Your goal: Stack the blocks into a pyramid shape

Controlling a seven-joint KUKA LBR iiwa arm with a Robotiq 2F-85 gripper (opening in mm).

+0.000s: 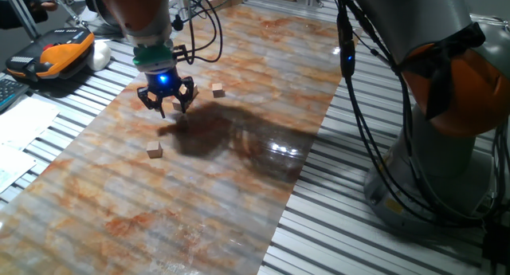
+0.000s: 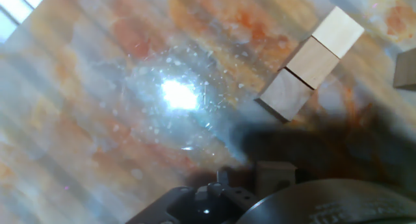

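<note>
The fingers are partly open and empty, beside three plain cubes in a touching row.

You see three plain wooden blocks touching in a diagonal row; a fourth block lies just beside them.

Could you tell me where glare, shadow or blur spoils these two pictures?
Hand view: a white glare spot bleaches the mat's centre, and the claw below is dark and blurred, though the row of three blocks stays sharp. Fixed view: the arm's shadow darkens the mat, with a small glint beside it.
</note>
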